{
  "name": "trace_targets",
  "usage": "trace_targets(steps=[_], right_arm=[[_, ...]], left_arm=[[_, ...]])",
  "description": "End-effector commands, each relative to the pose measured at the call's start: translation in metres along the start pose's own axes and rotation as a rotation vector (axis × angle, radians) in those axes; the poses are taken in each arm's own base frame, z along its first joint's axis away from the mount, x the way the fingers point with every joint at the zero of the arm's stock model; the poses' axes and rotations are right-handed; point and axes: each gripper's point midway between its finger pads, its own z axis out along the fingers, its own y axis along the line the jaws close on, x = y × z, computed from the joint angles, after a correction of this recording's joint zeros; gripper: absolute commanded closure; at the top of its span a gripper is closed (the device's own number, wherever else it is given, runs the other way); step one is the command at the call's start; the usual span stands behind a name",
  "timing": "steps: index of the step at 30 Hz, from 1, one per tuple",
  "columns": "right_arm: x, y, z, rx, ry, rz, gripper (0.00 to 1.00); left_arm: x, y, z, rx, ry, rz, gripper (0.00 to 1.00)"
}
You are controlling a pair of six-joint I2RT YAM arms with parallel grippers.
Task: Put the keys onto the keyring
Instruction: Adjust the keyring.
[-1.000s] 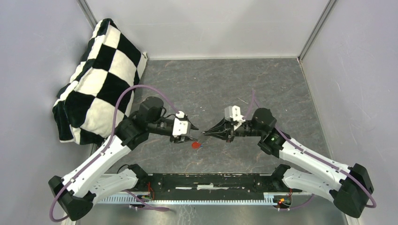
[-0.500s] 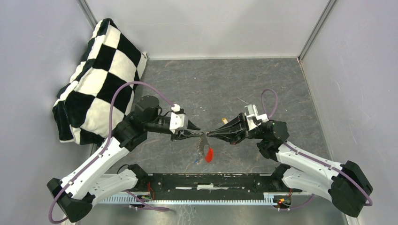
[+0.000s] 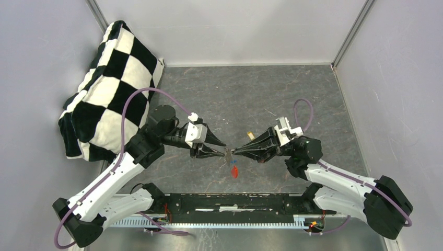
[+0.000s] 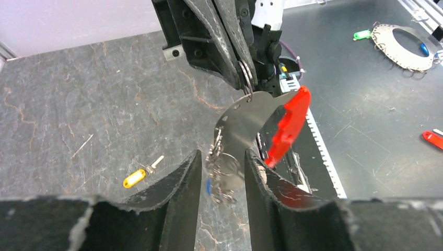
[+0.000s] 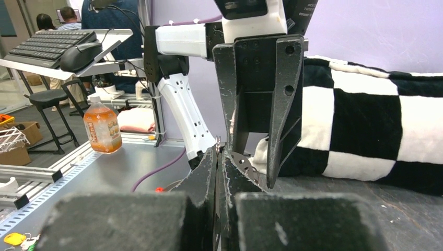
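The top camera looks steeply down from above the near edge over the whole grey marbled tabletop (image 3: pixel 251 94). Each wrist camera sights closely along its own black two-finger gripper toward the other: left gripper (image 4: pixel 222 157), right gripper (image 5: pixel 218 152). All three views share their mid-table meeting spot.

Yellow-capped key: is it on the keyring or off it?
Off. The yellow-capped key lies alone on the table, well apart from the hanging keyring.
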Motion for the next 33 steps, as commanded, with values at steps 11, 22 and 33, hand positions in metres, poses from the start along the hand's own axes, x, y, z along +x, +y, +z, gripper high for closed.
trace_targets(steps=[11, 22, 33], right_arm=[[-0.047, 0.048, 0.010, -0.364, -0.126, 0.051, 1.00], [-0.062, 0.051, 0.021, -0.438, -0.092, 0.024, 1.00], [-0.095, 0.048, 0.038, -0.478, -0.145, -0.004, 1.00]], left_arm=[[-0.050, -0.001, -0.008, 0.013, -0.064, 0.120, 0.43], [-0.041, -0.011, -0.022, -0.006, -0.009, 0.246, 0.46], [-0.052, -0.012, -0.020, -0.019, -0.073, 0.200, 0.46]])
